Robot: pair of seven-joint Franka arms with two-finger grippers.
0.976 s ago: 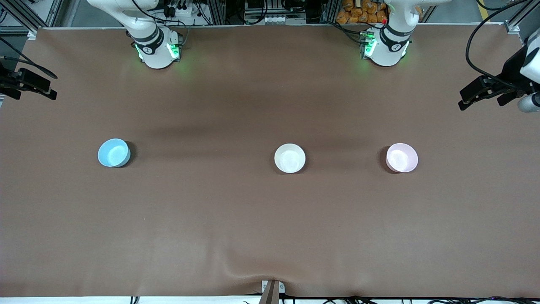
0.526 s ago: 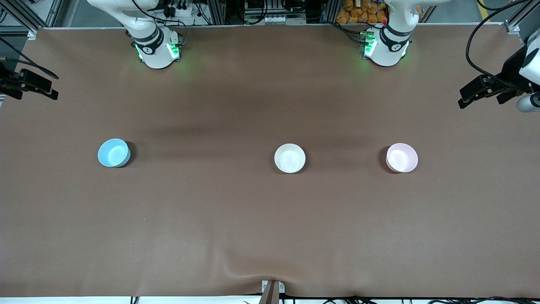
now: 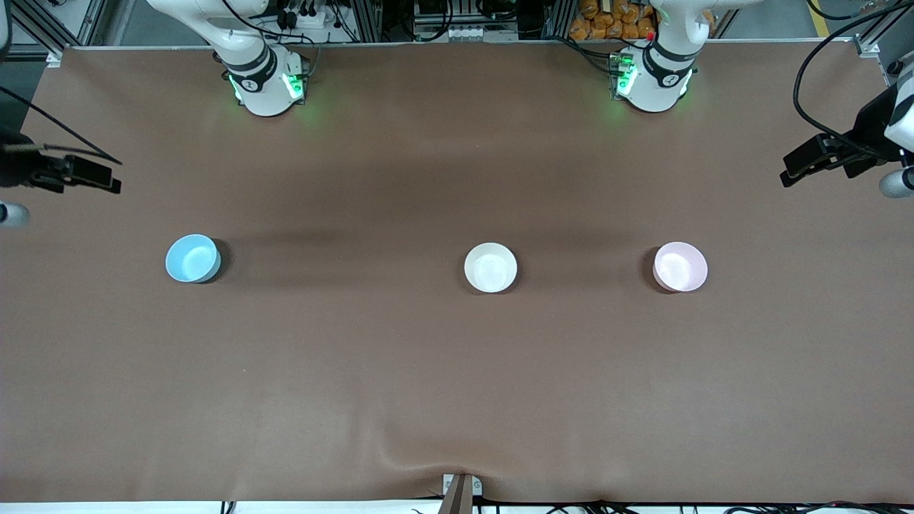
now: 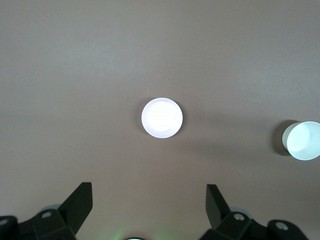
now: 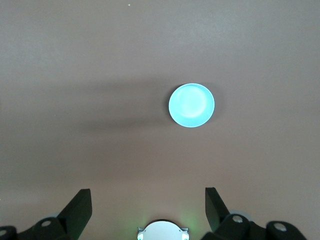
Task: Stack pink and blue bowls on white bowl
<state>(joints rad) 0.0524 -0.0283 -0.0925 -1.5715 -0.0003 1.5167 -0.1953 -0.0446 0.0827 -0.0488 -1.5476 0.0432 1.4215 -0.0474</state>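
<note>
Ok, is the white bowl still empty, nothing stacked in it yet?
Empty. The white bowl sits upright on the table; the pink bowl and blue bowl stand apart from it.

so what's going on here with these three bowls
Nothing is being handled yet. The blue bowl, white bowl and pink bowl sit apart in a row on the brown table, white in the middle, blue toward the right arm's end, pink toward the left arm's end. Both arms are raised high at the table's ends: the left gripper and right gripper are open and empty. No stacking has begun.
</note>
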